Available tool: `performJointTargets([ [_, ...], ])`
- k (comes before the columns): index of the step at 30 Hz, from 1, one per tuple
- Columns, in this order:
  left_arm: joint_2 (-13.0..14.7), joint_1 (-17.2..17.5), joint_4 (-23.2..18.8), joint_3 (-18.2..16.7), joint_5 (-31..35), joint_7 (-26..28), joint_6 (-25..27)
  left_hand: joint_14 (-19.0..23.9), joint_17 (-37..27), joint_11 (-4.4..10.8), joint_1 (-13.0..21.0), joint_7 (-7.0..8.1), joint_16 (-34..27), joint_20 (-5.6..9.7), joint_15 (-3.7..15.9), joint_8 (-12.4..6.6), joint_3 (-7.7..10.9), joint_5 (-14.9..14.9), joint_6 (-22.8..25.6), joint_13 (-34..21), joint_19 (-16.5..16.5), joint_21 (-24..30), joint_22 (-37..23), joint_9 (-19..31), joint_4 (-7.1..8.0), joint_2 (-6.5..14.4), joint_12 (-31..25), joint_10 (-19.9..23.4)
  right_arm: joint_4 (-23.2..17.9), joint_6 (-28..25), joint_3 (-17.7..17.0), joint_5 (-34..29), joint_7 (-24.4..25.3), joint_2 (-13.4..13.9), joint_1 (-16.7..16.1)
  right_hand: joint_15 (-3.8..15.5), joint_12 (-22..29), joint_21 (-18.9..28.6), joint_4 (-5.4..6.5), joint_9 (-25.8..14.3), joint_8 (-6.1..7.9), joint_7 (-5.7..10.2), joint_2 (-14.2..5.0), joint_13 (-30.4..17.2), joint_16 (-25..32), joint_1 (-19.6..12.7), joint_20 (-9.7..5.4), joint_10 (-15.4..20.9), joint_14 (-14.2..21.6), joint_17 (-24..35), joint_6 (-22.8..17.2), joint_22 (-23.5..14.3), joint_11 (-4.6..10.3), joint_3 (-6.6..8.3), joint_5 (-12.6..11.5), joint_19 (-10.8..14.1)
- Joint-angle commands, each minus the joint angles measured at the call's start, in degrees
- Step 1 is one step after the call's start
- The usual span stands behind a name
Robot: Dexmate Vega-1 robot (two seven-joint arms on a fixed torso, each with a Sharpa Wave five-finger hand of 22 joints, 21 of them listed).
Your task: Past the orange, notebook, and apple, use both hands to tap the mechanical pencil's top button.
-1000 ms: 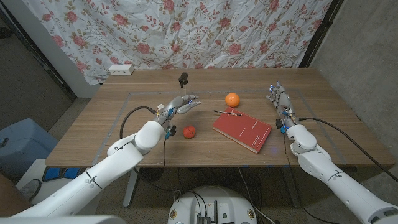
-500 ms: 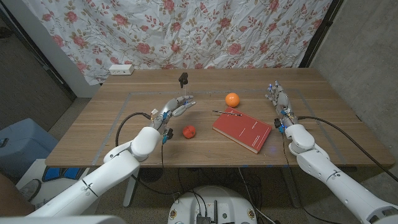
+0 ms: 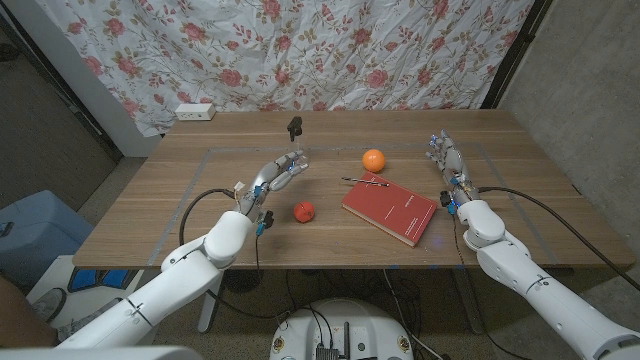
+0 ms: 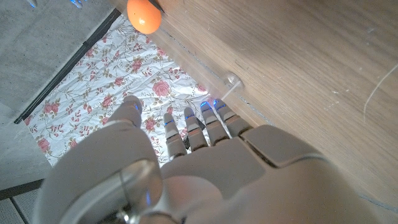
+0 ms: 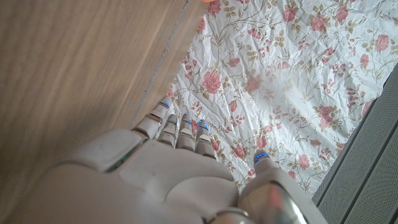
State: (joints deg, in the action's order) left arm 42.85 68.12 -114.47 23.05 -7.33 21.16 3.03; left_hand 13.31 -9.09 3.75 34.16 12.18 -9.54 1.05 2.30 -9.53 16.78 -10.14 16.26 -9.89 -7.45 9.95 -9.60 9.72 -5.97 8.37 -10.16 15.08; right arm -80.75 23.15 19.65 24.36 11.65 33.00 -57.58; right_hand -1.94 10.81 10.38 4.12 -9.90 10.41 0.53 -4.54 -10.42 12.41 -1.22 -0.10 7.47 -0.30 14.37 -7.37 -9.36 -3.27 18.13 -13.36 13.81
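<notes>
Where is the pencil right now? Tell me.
In the head view the pencil lies at the middle of the table, across the far corner of the red notebook, just in front of the orange.

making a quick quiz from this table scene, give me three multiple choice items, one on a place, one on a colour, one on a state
1. Where does the mechanical pencil lie?
A. at the far edge of the notebook
B. beside the power strip
C. on the floor

2. What colour is the notebook?
A. blue
B. red
C. green

3. What is the left robot hand doing?
A. gripping the apple
B. pressing the orange
C. holding nothing, fingers stretched out

Answers:
1. A: the head view shows the pencil at the notebook's far edge, near the orange.
2. B: its cover is plainly red.
3. C: the fingers reach forward, empty, with the apple lying apart from them.
</notes>
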Motion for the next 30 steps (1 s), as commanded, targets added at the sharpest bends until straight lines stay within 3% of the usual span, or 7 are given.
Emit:
performJointTargets([
  [1,-0.59,2.38,2.41,-1.91,-2.27,0.00,-3.66,-0.86,-0.17,-0.79,-1.07,0.10,0.00,0.41,2.45,-0.16,0.36,0.02,-0.53,0.02,1.37,-0.14,-0.10,0.11,-0.47,-0.07,0.04,-0.86,-0.44,-1.48,0.43,-1.03,0.63,0.04,0.41,-0.16,0.18,0.30,0.38,-0.01,0.13,0.43,-0.78,0.03,0.03,0.25,-0.02,0.29,0.24,0.16,-0.05,-0.13,-0.06,0.04,-0.25,0.19],
  [7,-1.15,3.01,3.23,-2.54,-2.78,0.79,-4.84,-1.22,-0.17,-0.69,-1.54,-0.01,-0.04,0.51,2.30,-0.31,0.45,0.02,-0.64,0.03,1.90,0.00,-0.10,0.11,-0.59,-0.07,-0.04,-1.13,-0.51,-2.01,0.64,-1.19,0.77,-0.03,0.71,-0.20,0.18,0.30,0.46,-0.01,0.14,0.33,-0.74,0.02,0.01,0.25,0.01,0.32,0.22,0.14,-0.10,-0.13,-0.04,0.00,-0.27,0.22],
  [11,-1.48,3.62,3.56,-3.19,-2.99,1.66,-5.27,-1.25,-0.17,-0.36,-1.96,-1.12,-0.17,1.02,2.55,-0.73,0.65,-0.01,0.29,0.06,1.99,0.23,-0.09,0.10,-0.77,0.06,-0.32,-0.69,-0.64,-2.43,0.79,-1.28,0.88,-0.06,0.84,-0.18,0.16,0.31,0.50,-0.01,0.15,0.16,-0.72,0.02,0.00,0.25,-0.02,0.30,0.20,0.13,-0.12,-0.13,-0.05,-0.02,-0.28,0.27],
  [17,-2.22,4.07,5.03,-4.00,-3.43,2.35,-7.32,-1.49,-0.16,1.72,-2.48,-1.87,-0.20,1.99,3.94,-0.81,1.08,-0.06,0.76,0.09,1.78,0.53,-0.08,0.08,-1.09,0.29,-0.64,0.18,-0.85,-3.11,1.14,-1.57,1.00,-0.11,1.20,-0.25,0.16,0.31,0.58,-0.02,0.19,-0.15,-0.70,0.02,0.01,0.24,-0.06,0.31,0.28,0.11,-0.25,-0.13,-0.06,-0.04,-0.30,0.30],
  [23,-2.67,4.40,6.30,-4.83,-3.74,2.92,-8.62,-1.34,-0.15,2.22,-2.85,-2.54,-0.28,2.95,5.37,-0.79,1.39,-0.08,0.98,0.10,1.65,0.65,-0.06,0.06,-1.31,0.38,-0.77,0.78,-1.24,-3.76,1.40,-1.90,1.19,-0.01,1.46,-0.20,0.15,0.31,0.65,-0.02,0.19,-0.14,-0.69,0.02,-0.01,0.22,-0.09,0.32,0.25,0.09,-0.28,-0.13,-0.10,-0.05,-0.32,0.33],
  [30,-3.31,4.20,8.14,-5.54,-4.31,3.01,-10.24,-0.78,-0.17,2.71,-3.32,-4.58,-0.41,3.22,5.98,-0.90,1.93,-0.13,1.54,0.12,1.12,0.87,-0.07,0.05,-1.48,0.75,-0.91,1.72,-1.26,-4.07,1.68,-1.90,0.93,-0.08,1.85,-0.14,0.13,0.29,0.71,-0.02,0.17,-0.12,-0.67,0.02,-0.01,0.20,-0.09,0.28,0.28,0.06,-0.27,-0.13,-0.08,-0.07,-0.34,0.32],
])
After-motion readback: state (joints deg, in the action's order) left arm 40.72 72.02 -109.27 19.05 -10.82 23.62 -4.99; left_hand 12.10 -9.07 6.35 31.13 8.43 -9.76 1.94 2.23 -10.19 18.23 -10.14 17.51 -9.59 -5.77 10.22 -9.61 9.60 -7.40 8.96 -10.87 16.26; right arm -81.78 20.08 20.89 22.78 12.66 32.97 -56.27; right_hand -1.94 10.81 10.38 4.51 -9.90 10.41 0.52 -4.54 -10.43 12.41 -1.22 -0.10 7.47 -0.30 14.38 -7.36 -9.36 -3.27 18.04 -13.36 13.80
